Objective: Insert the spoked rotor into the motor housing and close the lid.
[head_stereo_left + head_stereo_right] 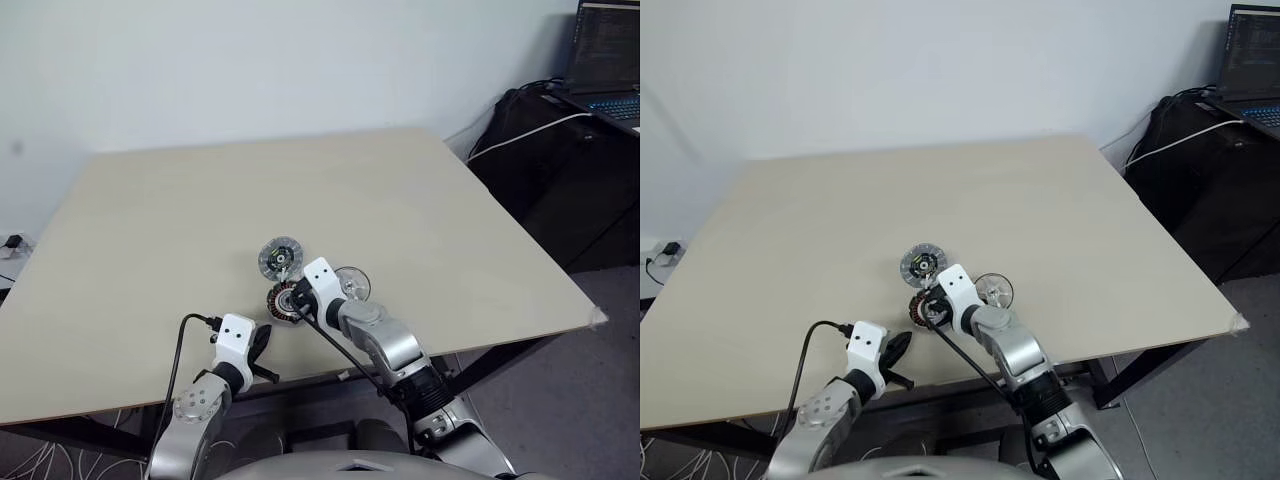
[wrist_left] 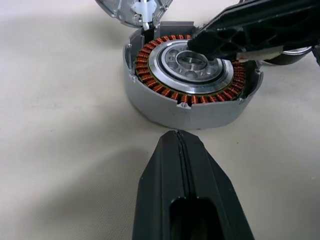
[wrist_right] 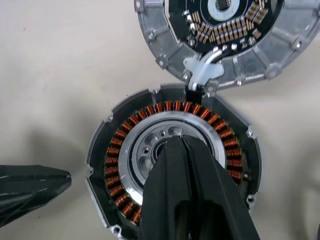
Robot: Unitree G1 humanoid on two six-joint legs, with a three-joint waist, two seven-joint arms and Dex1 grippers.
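The motor housing (image 3: 170, 107), a ring of copper windings around a silver centre, lies on the table inside a grey round wall. My right gripper (image 3: 177, 142) is shut, with its tip resting on the motor housing's silver centre. The lid, a silver segmented disc with a dark centre, lies flat just beyond the motor housing, and a white connector joins the two. To the right of them lies the spoked rotor, a shiny disc. My left gripper (image 2: 176, 137) is shut and points at the motor housing's grey wall from the near side, a short gap away.
The pale wooden table (image 1: 200, 200) stretches far behind and to the left. Its near edge runs just below my grippers. Off the table to the right, an open laptop (image 1: 605, 60) stands on dark furniture with a white cable.
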